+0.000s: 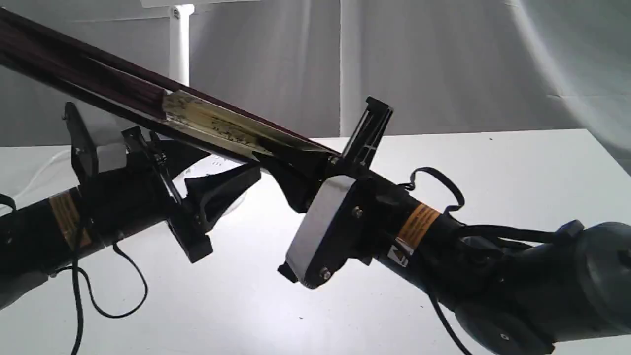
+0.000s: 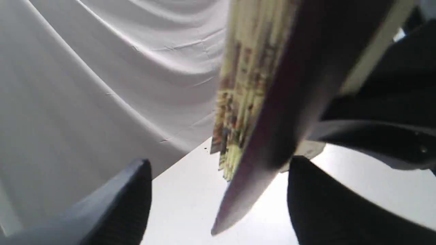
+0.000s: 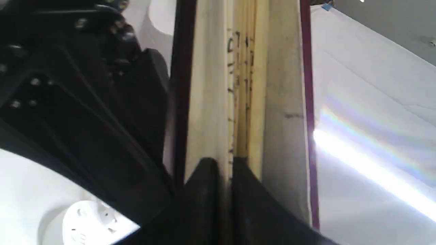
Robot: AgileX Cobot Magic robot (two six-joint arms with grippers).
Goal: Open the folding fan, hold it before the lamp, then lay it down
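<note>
Step in hand: opening the folding fan. It's up off the bench, slanted, crossing in front of the lamp post in the ext. view. It's barely ajar: guards a little apart, pleats bunched. The right tool is clamped tight on the pleated edge. The left tool is wide, in front of the lamp base, straddling one dark guard; contact unclear. Next, prob.: left shuts on that guard, then swings away from the right to spread the leaf w/o tearing.
</note>
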